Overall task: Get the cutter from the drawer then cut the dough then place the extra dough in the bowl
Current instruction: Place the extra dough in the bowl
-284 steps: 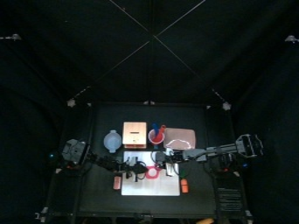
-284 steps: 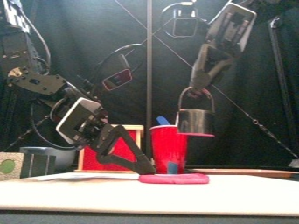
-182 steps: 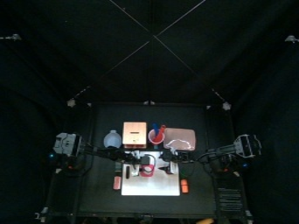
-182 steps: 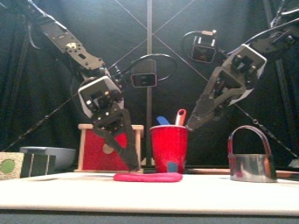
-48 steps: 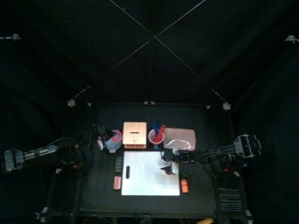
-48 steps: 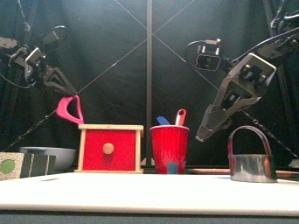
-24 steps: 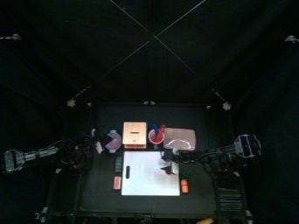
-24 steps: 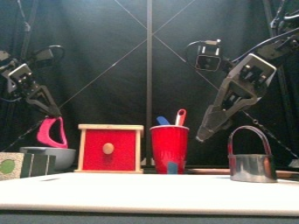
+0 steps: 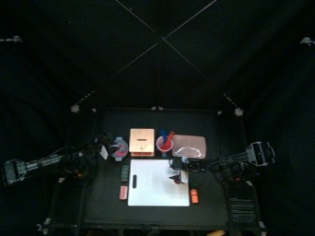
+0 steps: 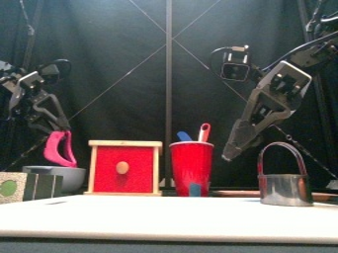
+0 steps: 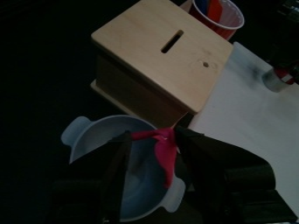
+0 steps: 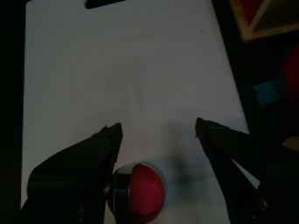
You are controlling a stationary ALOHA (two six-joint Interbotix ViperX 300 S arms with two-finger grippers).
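Dough strip [image 10: 58,149]: pink, curved, its upper end between the opening jaws of the left gripper [image 10: 54,131], hanging down over the bowl [image 10: 65,178]. Its lower end is at about rim height in the front view, and contact with the bowl cannot be told. The left wrist view shows the strip [image 11: 166,156] over the bowl's inside [image 11: 121,164]. Bowl: blue-grey, at the table's left, just beside the wooden box [image 10: 123,168]. Cutter [image 10: 282,184]: round metal, wire handle upright, standing at the right side, apart from both grippers. Right gripper [image 10: 227,153]: raised above the table to the left of the cutter, holding nothing; its wrist view shows the jaws spread wide over the cutting board [image 12: 117,61]. The cutter is the round red thing at the near edge of the right wrist view, standing on the board. Wooden box: pale, its red drawer front facing forward and flush with the frame. Red cup [image 10: 192,168]: just right of the box, holding two toy knives [image 10: 204,131], one blue and one red. Pink tray [image 9: 189,145]: flat, behind the board on the right.
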